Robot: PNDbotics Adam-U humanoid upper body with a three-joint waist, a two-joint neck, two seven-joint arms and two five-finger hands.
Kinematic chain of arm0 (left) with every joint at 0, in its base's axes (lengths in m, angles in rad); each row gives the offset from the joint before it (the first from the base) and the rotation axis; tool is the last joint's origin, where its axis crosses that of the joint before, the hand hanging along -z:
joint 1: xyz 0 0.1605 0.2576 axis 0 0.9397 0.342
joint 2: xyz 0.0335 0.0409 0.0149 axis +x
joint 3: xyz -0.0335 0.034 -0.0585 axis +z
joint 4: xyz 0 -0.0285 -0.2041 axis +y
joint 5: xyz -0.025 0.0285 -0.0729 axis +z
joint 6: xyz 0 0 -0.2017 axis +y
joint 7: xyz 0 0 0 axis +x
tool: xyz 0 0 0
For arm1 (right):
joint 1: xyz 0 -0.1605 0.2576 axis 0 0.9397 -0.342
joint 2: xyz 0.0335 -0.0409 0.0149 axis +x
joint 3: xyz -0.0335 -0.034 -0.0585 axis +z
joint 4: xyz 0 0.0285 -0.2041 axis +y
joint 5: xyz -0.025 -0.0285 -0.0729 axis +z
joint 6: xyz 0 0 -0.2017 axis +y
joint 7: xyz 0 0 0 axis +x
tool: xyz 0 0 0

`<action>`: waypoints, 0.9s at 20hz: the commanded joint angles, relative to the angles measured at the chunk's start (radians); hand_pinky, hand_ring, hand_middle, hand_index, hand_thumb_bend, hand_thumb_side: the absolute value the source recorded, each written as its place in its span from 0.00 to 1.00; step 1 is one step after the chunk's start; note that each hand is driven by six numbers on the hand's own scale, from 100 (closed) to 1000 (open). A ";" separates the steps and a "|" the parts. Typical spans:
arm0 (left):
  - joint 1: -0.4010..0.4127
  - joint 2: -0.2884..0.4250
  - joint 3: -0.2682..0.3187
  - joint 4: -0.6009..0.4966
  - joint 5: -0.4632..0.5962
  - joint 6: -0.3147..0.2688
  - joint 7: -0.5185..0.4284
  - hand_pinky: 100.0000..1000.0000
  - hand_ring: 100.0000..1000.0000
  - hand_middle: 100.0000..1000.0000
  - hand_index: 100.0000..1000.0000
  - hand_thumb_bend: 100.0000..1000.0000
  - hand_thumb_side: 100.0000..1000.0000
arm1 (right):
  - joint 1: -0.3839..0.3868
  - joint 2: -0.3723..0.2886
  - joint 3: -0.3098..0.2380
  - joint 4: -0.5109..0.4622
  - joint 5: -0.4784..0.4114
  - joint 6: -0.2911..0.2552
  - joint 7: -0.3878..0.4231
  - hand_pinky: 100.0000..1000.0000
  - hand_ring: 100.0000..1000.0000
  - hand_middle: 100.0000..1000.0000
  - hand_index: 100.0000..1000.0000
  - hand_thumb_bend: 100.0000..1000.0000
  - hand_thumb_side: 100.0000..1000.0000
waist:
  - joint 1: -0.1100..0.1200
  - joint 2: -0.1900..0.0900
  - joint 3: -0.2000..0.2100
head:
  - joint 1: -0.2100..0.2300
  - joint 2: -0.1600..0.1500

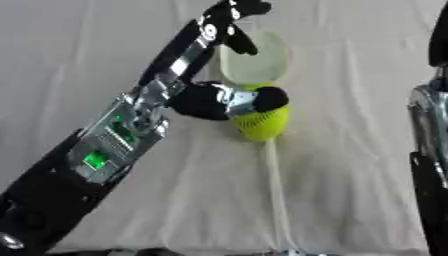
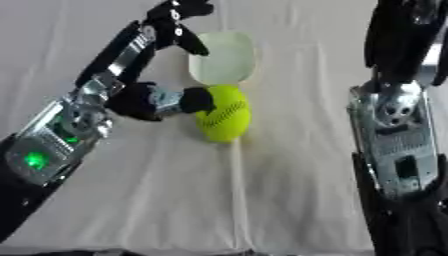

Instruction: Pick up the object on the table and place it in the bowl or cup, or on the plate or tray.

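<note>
left hand (image 2: 162, 100) with thumb above a yellow-green stitched ball (image 2: 226, 119), fingers extended

On the tabletop (image 2: 289, 190) the ball (image 2: 224, 120) lies near the middle, with the plate (image 2: 225, 59) just behind it, their edges close or touching. The left hand (image 2: 162, 102) comes in from the left, its thumb in the air above the ball and its fingers (image 2: 179, 20) reaching past the plate's left edge. The right arm (image 2: 398, 135) stands at the right, well apart from the ball and plate.
</note>
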 commanded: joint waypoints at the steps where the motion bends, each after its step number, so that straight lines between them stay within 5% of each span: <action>1: -0.018 0.019 -0.005 -0.001 -0.004 -0.006 -0.025 0.61 0.59 0.94 0.90 0.72 0.73 | -0.014 0.000 0.003 -0.010 0.003 -0.001 0.002 0.49 0.82 0.80 0.86 0.00 0.91 | -0.001 -0.014 -0.002 | 0.009 -0.011; 13: -0.005 -0.030 -0.017 0.049 -0.053 -0.002 0.007 0.64 0.61 0.95 0.90 0.74 0.75 | -0.015 0.001 0.000 -0.011 0.004 -0.001 0.001 0.49 0.81 0.80 0.86 0.00 0.91 | 0.000 -0.009 -0.006 | 0.012 -0.014; 18: 0.006 -0.053 -0.028 0.082 -0.080 -0.012 -0.008 0.68 0.67 0.99 0.94 0.84 0.83 | -0.016 0.000 -0.001 -0.013 0.004 0.000 0.002 0.49 0.81 0.80 0.86 0.00 0.91 | -0.001 -0.007 -0.005 | 0.013 -0.014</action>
